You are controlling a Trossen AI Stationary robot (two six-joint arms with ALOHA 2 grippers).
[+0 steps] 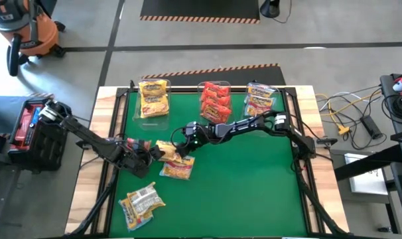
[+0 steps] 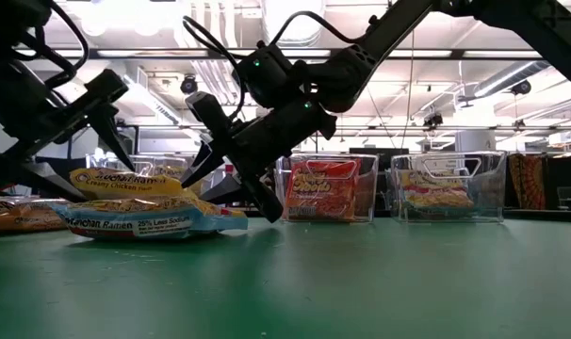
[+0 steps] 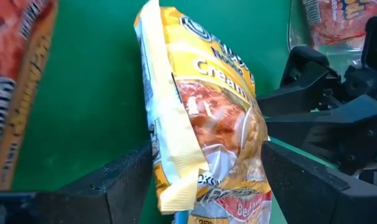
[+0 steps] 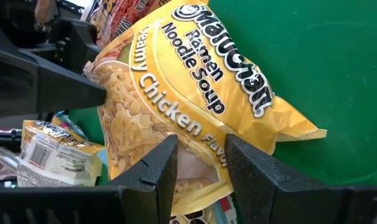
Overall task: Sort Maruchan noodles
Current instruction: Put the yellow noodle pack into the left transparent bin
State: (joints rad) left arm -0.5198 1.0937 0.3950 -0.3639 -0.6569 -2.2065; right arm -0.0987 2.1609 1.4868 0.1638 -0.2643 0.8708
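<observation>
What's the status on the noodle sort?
Both pincers at the yellow packet mid-table. Right pincer part open at its edge; left pincer open around it. Other packets crowd close beside.

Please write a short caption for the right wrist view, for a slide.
Right gripper fingers part open at a yellow Creamy Chicken packet over the green table.

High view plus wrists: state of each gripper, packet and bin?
left gripper: open, straddling the yellow packet
right gripper: part open at yellow packet
yellow packet: not pinched, tilted over the blue-edged packet
pale packet: loose on the mat
three bins: upright, each holding packets
</observation>
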